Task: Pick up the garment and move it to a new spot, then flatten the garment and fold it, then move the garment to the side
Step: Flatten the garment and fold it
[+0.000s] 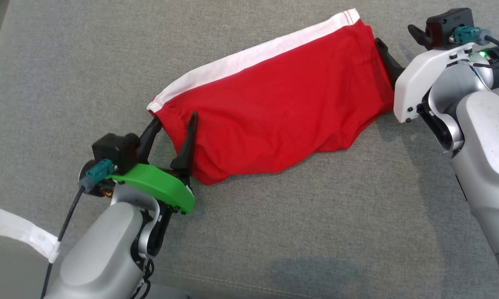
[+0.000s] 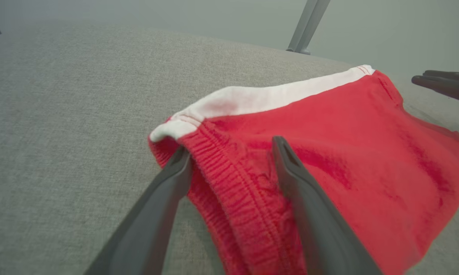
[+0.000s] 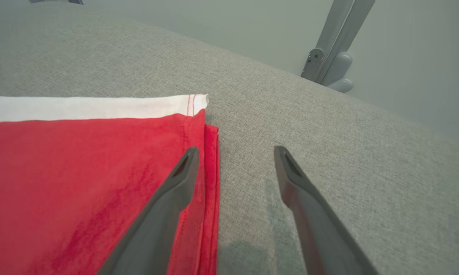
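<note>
Evidently the step in hand is laying the red jersey shorts with a white side stripe (image 1: pixel 282 104) flat, and the cloth now lies stretched between the two tools on the grey fabric-covered tabletop (image 1: pixel 274 232).

The left tool (image 1: pixel 175 117) stands wide open and holds nothing. It straddles the gathered elastic waistband (image 2: pixel 229 179), with one finger on top of the red cloth and the other just outside the waistband corner. The right tool (image 1: pixel 396 35) is equally wide and empty. One of its fingers lies over the stitched leg hem (image 3: pixel 210 160) and the other over bare tabletop beside it.

To do this well, each tool should probably lift straight up before drawing back, so that no finger drags the edge along. The cloth beyond the left tool's inner finger looks rumpled along its near edge. That likely needs smoothing outward before any fold is made.
</note>
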Robot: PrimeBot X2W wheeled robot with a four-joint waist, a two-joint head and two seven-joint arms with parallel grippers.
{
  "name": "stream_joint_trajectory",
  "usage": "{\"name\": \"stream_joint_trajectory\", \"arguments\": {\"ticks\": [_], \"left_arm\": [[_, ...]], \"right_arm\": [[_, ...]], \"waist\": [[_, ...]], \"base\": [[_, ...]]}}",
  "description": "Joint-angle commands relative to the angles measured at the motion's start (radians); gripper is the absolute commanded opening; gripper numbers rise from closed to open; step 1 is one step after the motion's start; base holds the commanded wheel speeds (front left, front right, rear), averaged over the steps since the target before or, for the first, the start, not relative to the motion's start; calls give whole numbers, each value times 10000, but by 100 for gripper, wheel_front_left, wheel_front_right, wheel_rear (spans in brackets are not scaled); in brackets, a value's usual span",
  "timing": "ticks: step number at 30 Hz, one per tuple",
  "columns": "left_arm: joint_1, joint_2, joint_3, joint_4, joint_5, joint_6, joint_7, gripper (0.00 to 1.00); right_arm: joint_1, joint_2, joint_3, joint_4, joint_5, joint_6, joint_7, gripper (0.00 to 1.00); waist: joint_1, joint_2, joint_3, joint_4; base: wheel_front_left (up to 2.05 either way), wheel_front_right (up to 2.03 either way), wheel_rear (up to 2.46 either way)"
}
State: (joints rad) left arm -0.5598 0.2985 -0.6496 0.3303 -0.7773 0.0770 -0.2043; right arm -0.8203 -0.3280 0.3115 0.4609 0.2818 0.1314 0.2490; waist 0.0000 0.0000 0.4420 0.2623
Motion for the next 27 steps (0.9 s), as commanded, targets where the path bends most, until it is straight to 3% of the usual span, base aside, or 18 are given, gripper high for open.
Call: {"name": "stream_joint_trajectory", "arguments": {"ticks": [1,11,18,19,20,27], "left_arm": [[238,113,-16,-202,132,141,-78,100],[1015,633,142,-1149,1100,1040,-493,100],[1436,405,464,-1517,1605,885,-619,100],[1473,329,555,-1594,1658,803,-611,100],[1569,257,639,-1642,1737,719,-608,100],[2722,-26,1315,-1728,2312,196,-611,100]], "right_arm": [[153,-8,-68,-190,57,-16,182,100],[610,186,-296,-535,-281,-16,1430,100],[625,190,-194,-306,-561,-16,2331,100],[642,185,-153,-261,-551,-15,2462,91],[683,210,-136,-234,-475,-13,2547,1],[1422,754,-688,-343,429,-12,2560,0]], "waist": [[0,0,-34,-12],[0,0,44,328],[0,0,76,553],[0,0,44,566],[0,0,-12,562],[0,0,-1012,-256]], "base": [[0,0,0],[0,0,0],[0,0,0],[0,0,0],[0,0,0],[0,0,0]]}}
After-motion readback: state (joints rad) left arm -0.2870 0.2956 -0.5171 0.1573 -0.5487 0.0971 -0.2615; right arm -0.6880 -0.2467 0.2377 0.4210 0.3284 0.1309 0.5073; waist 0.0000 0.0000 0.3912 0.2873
